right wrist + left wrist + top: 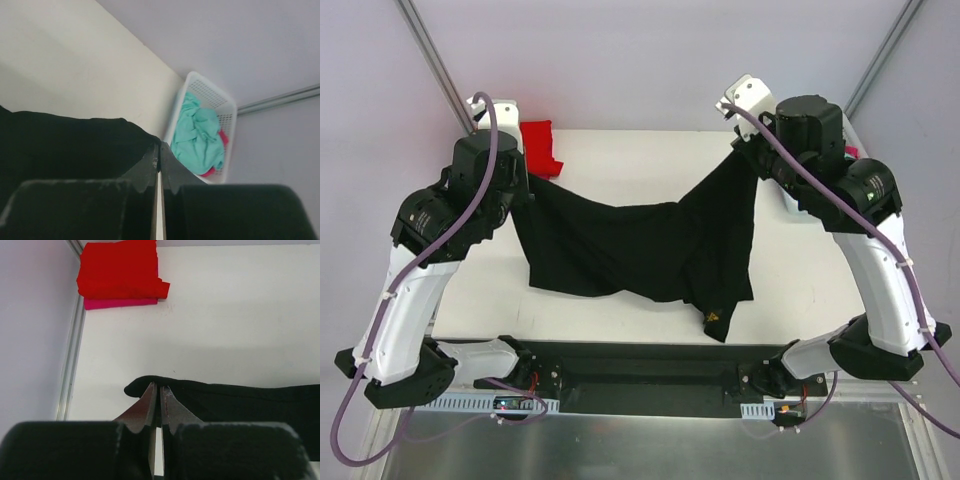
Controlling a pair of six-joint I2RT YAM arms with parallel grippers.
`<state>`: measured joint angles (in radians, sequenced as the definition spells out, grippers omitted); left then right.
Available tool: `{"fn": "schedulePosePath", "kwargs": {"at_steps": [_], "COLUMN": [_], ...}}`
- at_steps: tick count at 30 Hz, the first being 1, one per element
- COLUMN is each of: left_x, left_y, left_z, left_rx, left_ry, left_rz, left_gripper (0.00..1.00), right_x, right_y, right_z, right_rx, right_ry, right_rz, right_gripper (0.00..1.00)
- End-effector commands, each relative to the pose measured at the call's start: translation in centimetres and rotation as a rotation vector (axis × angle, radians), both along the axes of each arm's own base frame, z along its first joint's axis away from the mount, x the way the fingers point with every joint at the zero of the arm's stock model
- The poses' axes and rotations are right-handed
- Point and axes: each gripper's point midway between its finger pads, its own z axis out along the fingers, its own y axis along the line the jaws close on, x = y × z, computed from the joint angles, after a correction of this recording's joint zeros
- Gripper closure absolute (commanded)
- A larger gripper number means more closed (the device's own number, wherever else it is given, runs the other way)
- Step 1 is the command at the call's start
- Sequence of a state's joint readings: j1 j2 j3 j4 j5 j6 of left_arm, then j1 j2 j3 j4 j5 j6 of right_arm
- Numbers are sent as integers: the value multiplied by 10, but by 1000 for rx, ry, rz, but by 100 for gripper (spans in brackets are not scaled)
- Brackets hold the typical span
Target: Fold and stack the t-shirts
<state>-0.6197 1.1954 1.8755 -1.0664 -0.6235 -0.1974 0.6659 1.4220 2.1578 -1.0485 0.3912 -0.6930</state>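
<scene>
White tabletop (620,165) fills most of our overhead view, with grey walls behind it. The black t-shirt (630,250) is strung across the middle between our two arms. The left gripper (159,387) is at about ten o'clock with its jaws pressed together on a thin fold of the shirt's edge. The right gripper (159,145) is at about two o'clock, pinched tight on the opposite edge and seemingly held higher. Between them the cloth sags and its lower part lies on the table, trailing towards six o'clock. One corner carrying a small yellow label (712,318) reaches the near edge at about five o'clock.

At ten o'clock a folded red t-shirt (120,270) sits on a pink t-shirt (120,303), just beyond our left gripper. The white mesh basket (207,90) stands on the table's back right corner and holds a crumpled teal t-shirt (197,137) with something pinkish-red under it.

We judge three risks from here:
- Both grips hold very little cloth, so a quick pull apart could slip an edge free and drop that side.
- The uneven height and the bunched middle could leave creases, giving a crooked fold.
- The trailing corner could catch on the black rail by our bases, and a careless left sweep could knock the finished stack.
</scene>
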Motion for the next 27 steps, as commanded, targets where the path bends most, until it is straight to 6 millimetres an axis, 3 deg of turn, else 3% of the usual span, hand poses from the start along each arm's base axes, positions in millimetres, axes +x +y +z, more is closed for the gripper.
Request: {"fn": "schedulePosePath", "kwargs": {"at_steps": [1,4,7,8,10,11,13,16,19,20,23,27], "left_x": [7,20,36,35,45,40,38,27,8,4,-17,-26], "left_y": [11,13,12,13,5,7,8,14,21,18,34,51], "left_z": [8,9,35,64,83,108,132,149,158,157,165,155], "left_rx": [-30,-34,-48,-78,-80,-111,-126,-126,-147,-158,-167,-124], "left_ry": [-37,-28,-79,-151,-190,-260,-339,-398,-436,-438,-477,-466], "left_rz": [36,67,69,65,25,17,5,-7,-19,-45,-20,39], "left_gripper": [100,100,100,100,100,100,100,100,100,100,100,100], "right_x": [-6,-12,-17,-20,-26,-37,-52,-78,-115,-131,-142,-107], "right_y": [-25,-31,-35,-36,-28,-26,-23,-19,-11,-17,-13,-23], "right_z": [68,98,116,124,137,150,170,200,225,238,241,208], "right_rx": [-126,-145,-99,-72,-14,26,78,181,347,439,463,317], "right_ry": [-257,-362,-412,-434,-467,-500,-560,-649,-709,-735,-739,-662], "right_rz": [-42,-61,-67,-65,-13,22,81,169,349,390,454,267], "right_gripper": [99,99,99,99,99,99,99,99,99,99,99,99]}}
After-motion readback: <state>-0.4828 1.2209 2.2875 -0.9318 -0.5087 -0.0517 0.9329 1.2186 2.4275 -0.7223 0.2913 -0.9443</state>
